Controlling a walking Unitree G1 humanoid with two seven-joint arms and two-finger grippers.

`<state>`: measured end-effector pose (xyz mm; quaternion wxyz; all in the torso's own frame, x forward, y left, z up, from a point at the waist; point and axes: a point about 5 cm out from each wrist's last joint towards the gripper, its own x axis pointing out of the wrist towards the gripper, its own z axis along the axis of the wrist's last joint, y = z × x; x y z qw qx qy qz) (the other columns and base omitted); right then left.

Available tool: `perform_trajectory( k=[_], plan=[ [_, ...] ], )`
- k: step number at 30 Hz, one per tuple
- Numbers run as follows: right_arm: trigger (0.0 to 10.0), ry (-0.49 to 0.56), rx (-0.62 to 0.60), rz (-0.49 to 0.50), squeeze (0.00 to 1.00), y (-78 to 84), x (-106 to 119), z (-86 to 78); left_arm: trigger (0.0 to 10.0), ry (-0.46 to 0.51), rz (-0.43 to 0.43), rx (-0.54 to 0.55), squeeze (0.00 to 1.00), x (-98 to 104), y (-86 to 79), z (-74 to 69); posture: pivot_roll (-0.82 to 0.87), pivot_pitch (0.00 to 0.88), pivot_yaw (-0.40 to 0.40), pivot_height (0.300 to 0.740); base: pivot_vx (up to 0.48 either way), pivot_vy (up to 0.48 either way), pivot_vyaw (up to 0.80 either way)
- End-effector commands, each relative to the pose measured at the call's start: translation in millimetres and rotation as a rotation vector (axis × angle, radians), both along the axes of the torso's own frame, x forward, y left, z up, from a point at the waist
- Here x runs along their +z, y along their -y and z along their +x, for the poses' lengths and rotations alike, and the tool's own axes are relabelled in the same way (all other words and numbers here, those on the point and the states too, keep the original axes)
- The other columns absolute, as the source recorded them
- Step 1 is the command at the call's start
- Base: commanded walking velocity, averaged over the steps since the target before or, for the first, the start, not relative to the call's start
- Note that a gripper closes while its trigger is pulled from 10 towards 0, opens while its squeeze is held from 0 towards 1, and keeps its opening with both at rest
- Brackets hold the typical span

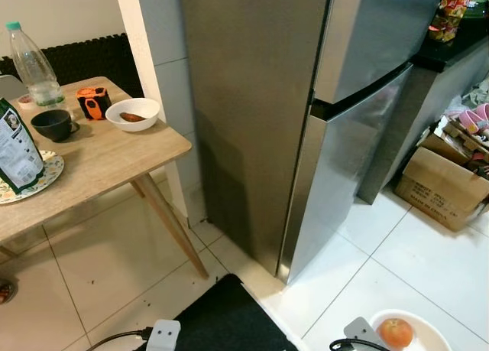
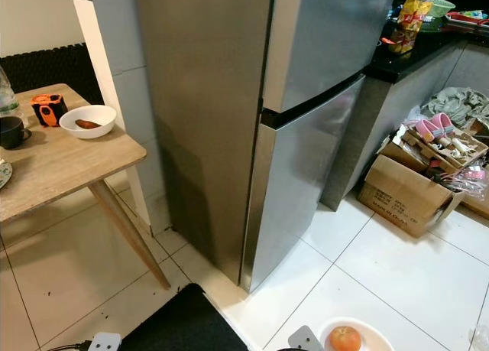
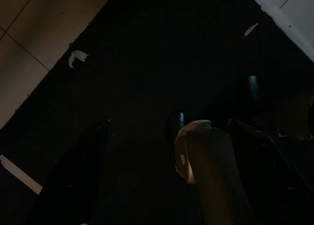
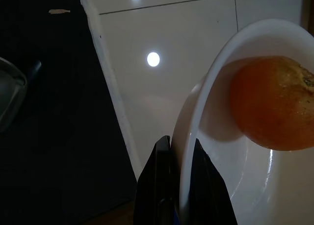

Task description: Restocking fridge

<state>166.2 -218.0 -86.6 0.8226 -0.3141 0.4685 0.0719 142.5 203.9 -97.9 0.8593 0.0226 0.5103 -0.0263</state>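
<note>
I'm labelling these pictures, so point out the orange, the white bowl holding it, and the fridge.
orange (image 4: pixel 272 105): right wrist view, middle of its skin.
white bowl (image 4: pixel 196 137): right wrist view, rim clamped in the right gripper (image 4: pixel 179 154).
fridge (image 2: pixel 313 45): right eye view, upper door.

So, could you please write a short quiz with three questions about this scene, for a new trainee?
1. True or false: both fridge doors are closed.
2. What does the right gripper hold?
A. a bottle
B. the rim of a white bowl
C. a cardboard box
3. Which fruit-like item lies in that bowl?

Key:
1. True.
2. B; its fingers pinch the rim.
3. One round orange-red fruit, possibly an apple.
</note>
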Motion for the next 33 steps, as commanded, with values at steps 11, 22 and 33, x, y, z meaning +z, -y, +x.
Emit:
perform_trajectory(
  k=[11,22,33],
  plan=[
    [10.0,-0.007,-0.008,-0.004,0.0,1.4,-0.7,-2.3,10.0,-0.008,-0.021,0.005,0.0,-0.9,4.0,-0.7,-0.03,0.0,-0.026,0.74,0.0,-0.306,0.0],
    [10.0,-0.007,-0.008,-0.003,0.0,1.6,-0.8,-2.4,10.0,-0.002,-0.027,0.003,0.0,-0.4,6.0,1.5,-0.03,0.0,-0.026,0.74,0.0,-0.333,0.0],
    [10.0,-0.006,-0.008,-0.003,0.0,1.3,-0.6,-1.9,10.0,0.008,-0.03,0.001,0.0,0.6,7.0,4.7,-0.03,0.0,-0.026,0.74,0.0,-0.334,0.0]
  ],
)
